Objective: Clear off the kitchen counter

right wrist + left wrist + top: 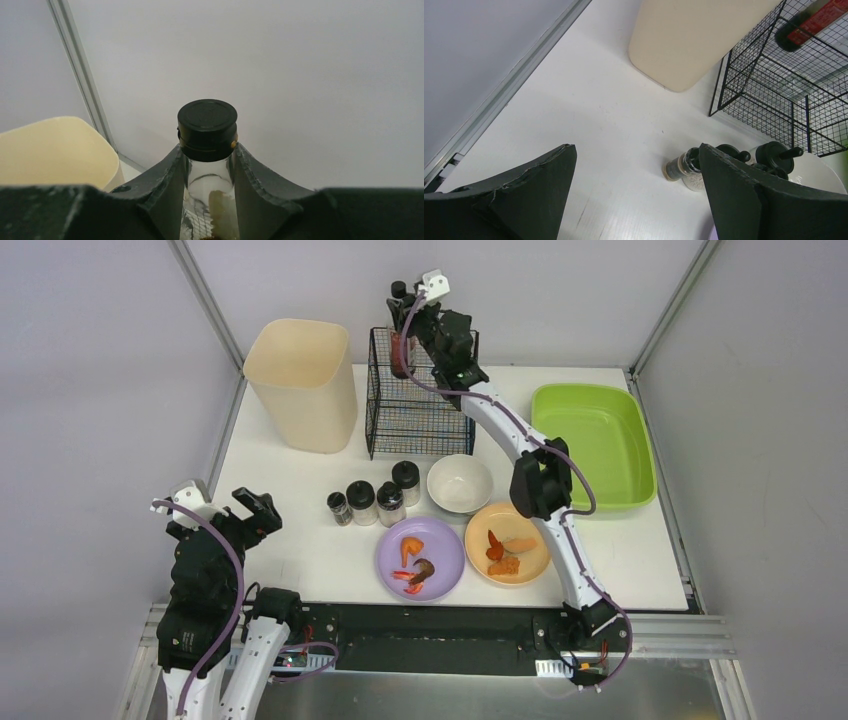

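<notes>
The white kitchen counter (290, 490) holds four spice jars (361, 502), a white bowl (459, 483), a purple plate (447, 546) and an orange plate (532, 528), both with food scraps. My right gripper (405, 338) is shut on the neck of a glass bottle (207, 150) with a black cap and a red label (401, 348). It holds the bottle upright at the back left corner of the black wire basket (400, 420). My left gripper (255, 515) is open and empty above the counter's near left; the jars (681, 166) show beyond its right finger.
A tall cream bin (302, 383) stands at the back left beside the basket. A lime-green tub (600, 440) sits at the right. Grey walls and metal rails frame the counter. The right arm stretches past the right side of the bowl and plates.
</notes>
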`<control>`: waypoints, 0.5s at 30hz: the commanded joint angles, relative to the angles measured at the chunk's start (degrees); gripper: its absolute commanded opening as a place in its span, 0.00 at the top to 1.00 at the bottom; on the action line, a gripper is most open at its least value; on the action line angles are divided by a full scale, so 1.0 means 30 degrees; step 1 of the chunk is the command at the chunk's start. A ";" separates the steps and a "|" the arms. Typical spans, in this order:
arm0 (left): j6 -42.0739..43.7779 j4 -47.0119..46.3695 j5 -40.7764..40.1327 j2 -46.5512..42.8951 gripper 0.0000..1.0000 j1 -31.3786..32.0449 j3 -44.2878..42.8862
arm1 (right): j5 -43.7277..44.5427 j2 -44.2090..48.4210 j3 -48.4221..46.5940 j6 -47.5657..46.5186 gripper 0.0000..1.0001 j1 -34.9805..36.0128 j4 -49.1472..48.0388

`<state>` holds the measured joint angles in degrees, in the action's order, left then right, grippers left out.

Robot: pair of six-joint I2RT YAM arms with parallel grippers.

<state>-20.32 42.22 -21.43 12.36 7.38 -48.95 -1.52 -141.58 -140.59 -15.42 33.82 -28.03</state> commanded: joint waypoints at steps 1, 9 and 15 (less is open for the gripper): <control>0.0092 -0.0859 0.0159 0.0257 0.04 -0.0258 0.0036 | 0.0359 0.1341 0.0493 0.0249 1.00 0.0395 -0.3983; 0.0092 -0.0873 0.0229 0.0202 0.04 -0.0249 0.0028 | 0.1622 0.1848 0.2785 -0.0070 1.00 0.0766 -0.4645; 0.0092 -0.0918 0.0346 0.0250 0.04 -0.0233 0.0046 | 0.2869 0.2394 0.4774 -0.0028 1.00 0.0881 -0.5150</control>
<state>-20.32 42.22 -21.23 12.36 7.38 -48.95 3.29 -141.56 -127.11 -15.53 36.14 -31.42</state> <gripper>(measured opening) 0.965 0.383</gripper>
